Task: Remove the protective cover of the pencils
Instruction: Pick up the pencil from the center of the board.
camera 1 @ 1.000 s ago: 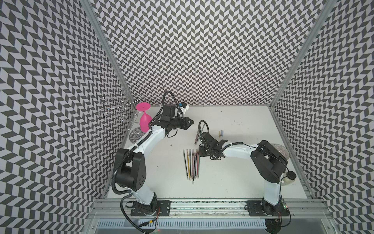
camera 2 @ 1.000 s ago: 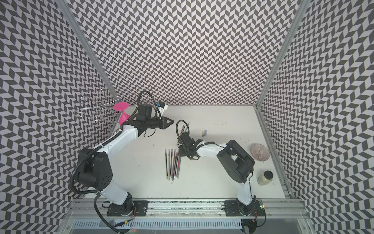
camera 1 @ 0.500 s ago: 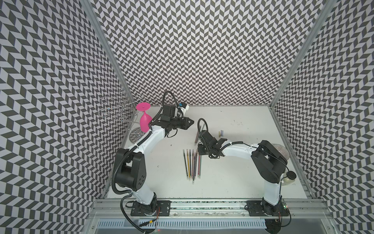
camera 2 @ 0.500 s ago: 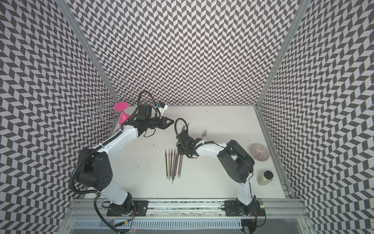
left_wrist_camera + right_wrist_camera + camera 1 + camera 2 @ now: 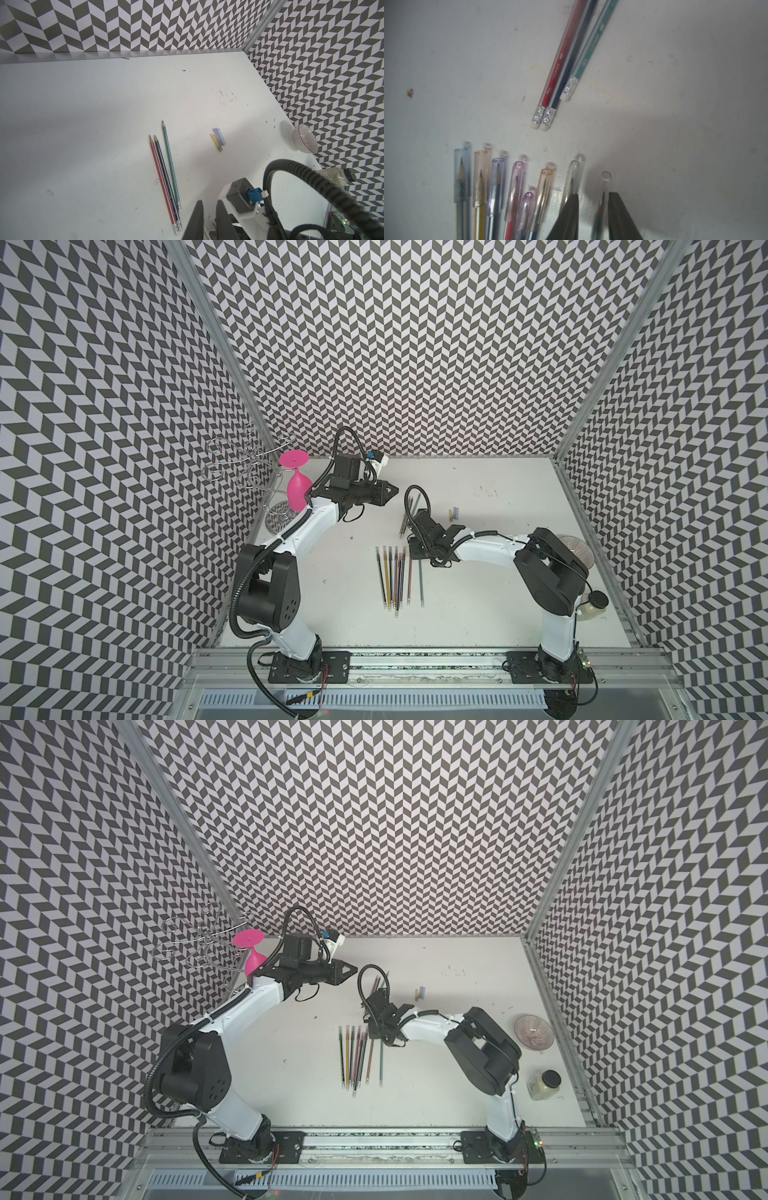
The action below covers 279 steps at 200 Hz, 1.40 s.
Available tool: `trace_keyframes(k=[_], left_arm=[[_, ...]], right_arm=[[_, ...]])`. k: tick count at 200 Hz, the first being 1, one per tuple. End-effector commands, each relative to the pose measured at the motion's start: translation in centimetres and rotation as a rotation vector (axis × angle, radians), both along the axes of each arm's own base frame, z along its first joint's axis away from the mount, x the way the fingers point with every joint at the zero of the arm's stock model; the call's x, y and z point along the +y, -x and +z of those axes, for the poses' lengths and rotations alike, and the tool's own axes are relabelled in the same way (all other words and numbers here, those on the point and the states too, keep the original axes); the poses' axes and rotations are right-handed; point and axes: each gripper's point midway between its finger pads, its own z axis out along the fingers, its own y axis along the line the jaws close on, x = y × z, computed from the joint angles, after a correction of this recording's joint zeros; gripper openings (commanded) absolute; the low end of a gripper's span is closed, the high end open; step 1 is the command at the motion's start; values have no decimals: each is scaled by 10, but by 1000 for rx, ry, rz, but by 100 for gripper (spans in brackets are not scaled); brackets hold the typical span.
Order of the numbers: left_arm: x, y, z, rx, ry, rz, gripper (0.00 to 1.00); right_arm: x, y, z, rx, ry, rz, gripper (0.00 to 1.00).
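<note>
Several pencils [image 5: 395,576] lie side by side mid-table, seen in both top views [image 5: 357,1056]. Each tip wears a translucent protective cover [image 5: 517,172]. My right gripper [image 5: 593,194] is low over the row's far end [image 5: 413,556], open, and its fingers straddle the clear cover [image 5: 605,182] of the rightmost, grey-green pencil [image 5: 421,585]. The cover sits close to one finger, with a gap to the other. Three bare pencils [image 5: 166,178] lie further back. My left gripper [image 5: 209,202] hovers at the back left [image 5: 392,491], partly open, with a small gap between its fingers.
Loose removed covers [image 5: 219,137] lie behind the right arm. A pink glass [image 5: 297,489] hangs on a wire rack [image 5: 241,464] at the back left. At the right edge stand a striped bowl [image 5: 534,1031] and a small jar [image 5: 544,1085].
The right wrist has shifted very slightly over the far end of the row. The left arm has not moved, but the pencils at the row's right end have, and the green one now lies apart to the right.
</note>
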Motion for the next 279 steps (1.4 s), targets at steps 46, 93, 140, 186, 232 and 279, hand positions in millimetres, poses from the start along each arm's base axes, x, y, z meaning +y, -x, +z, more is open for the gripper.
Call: trace_keyframes(k=[46, 93, 140, 186, 232, 279], left_arm=[[-1, -2, 1, -8, 13, -12, 15], [-1, -3, 1, -10, 14, -12, 15], [-1, -2, 0, -8, 13, -13, 15], [-6, 1, 0, -9, 11, -22, 16], [-43, 26, 5, -40, 13, -125, 20], [-102, 77, 10, -78, 14, -316, 27]], right_arm=[[-11, -4, -5, -25, 62, -49, 25], [-19, -1, -13, -15, 100, -68, 23], [-27, 3, -23, -3, 132, -89, 19], [-34, -3, 4, -55, 107, -121, 1], [-67, -31, 77, -178, -50, -185, 0], [-98, -32, 160, -378, -464, -138, 0]])
